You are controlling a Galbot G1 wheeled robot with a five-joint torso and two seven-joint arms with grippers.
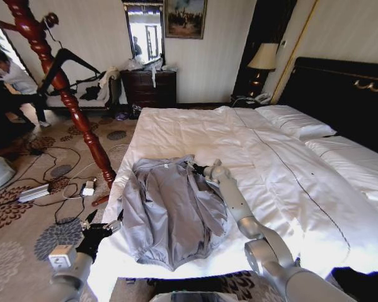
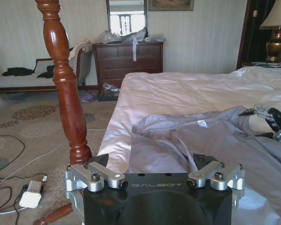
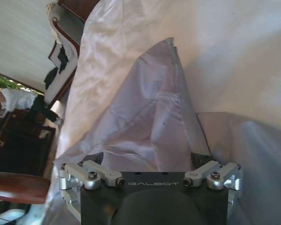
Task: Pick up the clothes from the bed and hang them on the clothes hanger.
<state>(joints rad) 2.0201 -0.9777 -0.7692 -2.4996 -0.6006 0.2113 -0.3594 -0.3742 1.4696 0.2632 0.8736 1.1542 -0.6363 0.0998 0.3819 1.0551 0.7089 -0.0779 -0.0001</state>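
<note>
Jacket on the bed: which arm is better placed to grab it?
Right, probably. The right end effector is at the jacket collar on the bed; the left end effector hovers off the bedside.

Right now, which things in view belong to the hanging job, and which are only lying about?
For the job: grey-blue jacket spread on the bed; black clothes hanger on the wooden coat stand; right gripper at the jacket's collar; left gripper beside the bed's edge.

Lying about: dresser, table lamp, floor cables, pillows.

Silver jointed arms end in black claw (image 3: 152, 161) housings marked GALBOT, with silver screwed finger brackets.
</note>
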